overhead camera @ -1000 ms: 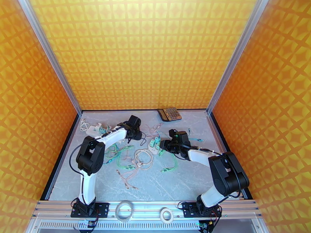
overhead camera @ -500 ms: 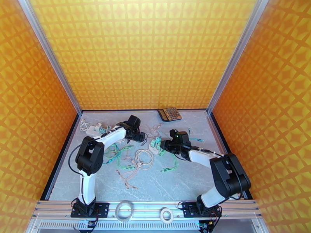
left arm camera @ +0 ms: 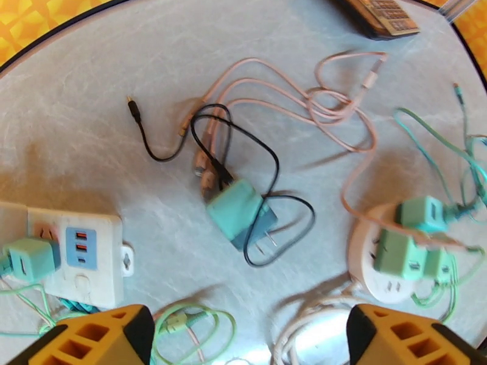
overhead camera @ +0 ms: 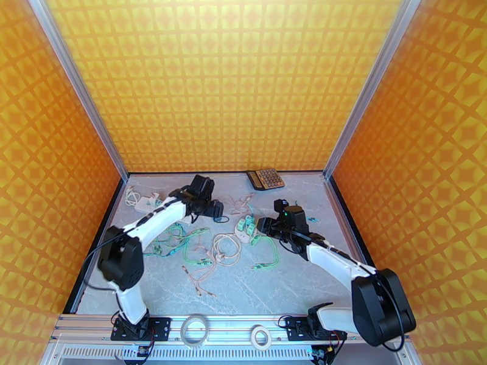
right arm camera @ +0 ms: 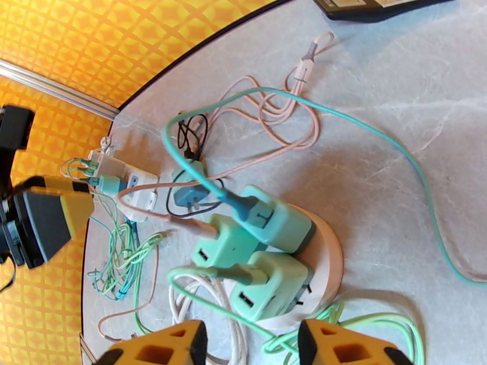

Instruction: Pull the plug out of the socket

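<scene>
A round white socket (right arm camera: 325, 253) (left arm camera: 365, 272) (overhead camera: 242, 235) lies mid-table with three teal plugs (right arm camera: 271, 223) (left arm camera: 399, 253) stuck in it. My right gripper (right arm camera: 252, 343) (overhead camera: 260, 227) is open beside the socket, its yellow fingers apart. A loose teal plug (left arm camera: 240, 214) (right arm camera: 185, 193) lies on the table left of the socket, prongs bare, with a black cable looped around it. My left gripper (left arm camera: 252, 342) (overhead camera: 212, 209) hovers above that plug, open, with nothing between its fingers (left arm camera: 91, 336).
A white power strip (left arm camera: 79, 257) (overhead camera: 145, 204) with a teal plug in it sits at the left. Pink cables (left arm camera: 316, 104) and green cables (overhead camera: 195, 247) sprawl over the middle. A calculator (overhead camera: 265, 179) lies at the back edge. Orange walls close in three sides.
My left gripper has opened and drawn back up and left, and the teal plug now lies free on the table. The right arm's elbow has swung right while its gripper stays at the socket.
</scene>
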`<move>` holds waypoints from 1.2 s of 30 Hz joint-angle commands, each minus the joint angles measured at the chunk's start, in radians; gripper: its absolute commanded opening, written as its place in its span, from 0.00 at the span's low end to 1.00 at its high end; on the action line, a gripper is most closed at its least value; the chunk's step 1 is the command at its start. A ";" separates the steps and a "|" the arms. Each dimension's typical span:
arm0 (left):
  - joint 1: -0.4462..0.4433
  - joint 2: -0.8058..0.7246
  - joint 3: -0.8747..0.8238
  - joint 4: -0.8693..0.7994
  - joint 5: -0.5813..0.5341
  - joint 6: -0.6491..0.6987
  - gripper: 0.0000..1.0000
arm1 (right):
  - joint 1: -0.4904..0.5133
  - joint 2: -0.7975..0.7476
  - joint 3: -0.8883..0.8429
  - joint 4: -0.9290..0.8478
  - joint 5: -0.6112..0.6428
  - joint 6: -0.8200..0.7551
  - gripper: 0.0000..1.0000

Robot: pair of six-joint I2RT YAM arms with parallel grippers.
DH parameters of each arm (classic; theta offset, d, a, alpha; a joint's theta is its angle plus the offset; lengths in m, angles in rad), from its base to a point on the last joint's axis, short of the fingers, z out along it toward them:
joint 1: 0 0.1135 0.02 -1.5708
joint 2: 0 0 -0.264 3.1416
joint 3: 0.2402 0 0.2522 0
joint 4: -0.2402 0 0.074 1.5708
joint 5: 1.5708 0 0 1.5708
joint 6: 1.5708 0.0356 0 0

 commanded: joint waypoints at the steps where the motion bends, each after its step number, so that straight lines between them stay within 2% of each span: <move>1: -0.071 -0.046 -0.100 0.171 0.042 0.011 0.75 | 0.001 -0.005 0.002 -0.064 0.034 -0.021 0.45; 5: -0.165 -0.016 -0.183 0.318 0.037 0.027 0.65 | 0.000 0.008 -0.005 -0.066 0.035 -0.014 0.45; 9: -0.210 0.058 -0.182 0.415 0.023 0.048 0.61 | 0.000 0.034 -0.003 -0.063 0.023 -0.011 0.45; 14: -0.215 0.145 -0.143 0.471 0.011 0.068 0.57 | 0.001 0.046 -0.007 -0.063 0.010 -0.006 0.45; 27: -0.214 0.257 -0.071 0.519 -0.017 0.128 0.56 | 0.001 0.065 0.009 -0.086 -0.008 -0.032 0.45; 33: -0.212 0.300 -0.052 0.534 -0.007 0.146 0.51 | 0.001 0.095 0.029 -0.083 -0.038 -0.034 0.45; 36: -0.211 0.293 -0.069 0.572 -0.004 0.148 0.46 | 0.000 0.112 0.039 -0.078 -0.057 -0.032 0.45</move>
